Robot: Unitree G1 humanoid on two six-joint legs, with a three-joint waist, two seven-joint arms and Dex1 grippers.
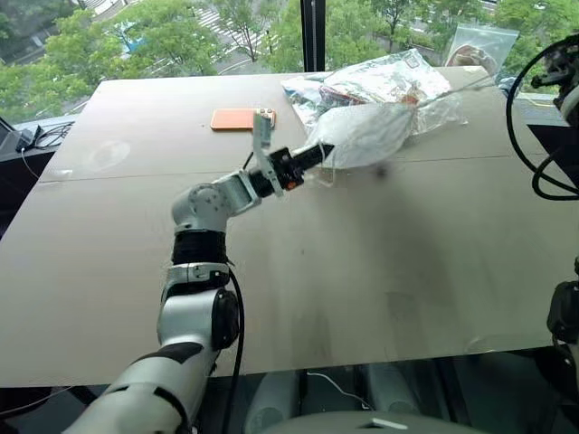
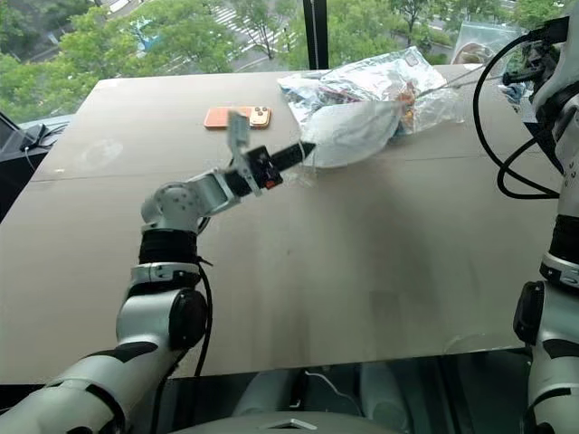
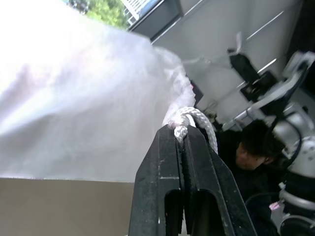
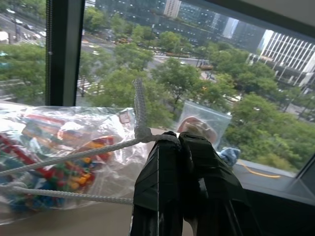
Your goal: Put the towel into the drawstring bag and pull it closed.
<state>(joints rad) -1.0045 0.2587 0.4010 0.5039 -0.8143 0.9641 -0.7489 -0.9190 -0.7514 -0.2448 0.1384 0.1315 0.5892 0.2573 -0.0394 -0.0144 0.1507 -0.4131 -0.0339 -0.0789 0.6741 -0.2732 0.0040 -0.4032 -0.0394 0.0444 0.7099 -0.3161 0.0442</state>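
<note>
Drawstring bag (image 1: 366,134): thin white semi-translucent fabric, bulged and rounded, lifted off the counter (image 1: 317,262), hanging just in front of the clear plastic bag (image 1: 380,86). Its puckered mouth pointed toward the left gripper (image 1: 324,155). The towel could not be made out through the fabric.

Left gripper's black jaws were pressed together on a knotted loop of braided white cord (image 3: 189,120) at the bag's gathered mouth. In the left wrist view the bag cloth looked soft, wrinkled and faintly see-through.

Right gripper (image 4: 178,140) had its jaws clamped shut on a knot in the long white cords (image 4: 74,157); twisted rope texture, two strands running taut from it back toward the drawstring bag, one short end sticking up.

Clear plastic bag: crinkly, glossy, stuffed with small colourful pieces, lying on the counter behind the drawstring bag. An orange phone (image 1: 242,118), flat rectangle with rounded corners, lay on the counter beside the plastic bag. A smaller zip pouch (image 4: 203,125) sat at the counter's far edge beyond the plastic bag. Counter: smooth, matte, pale beige board.
</note>
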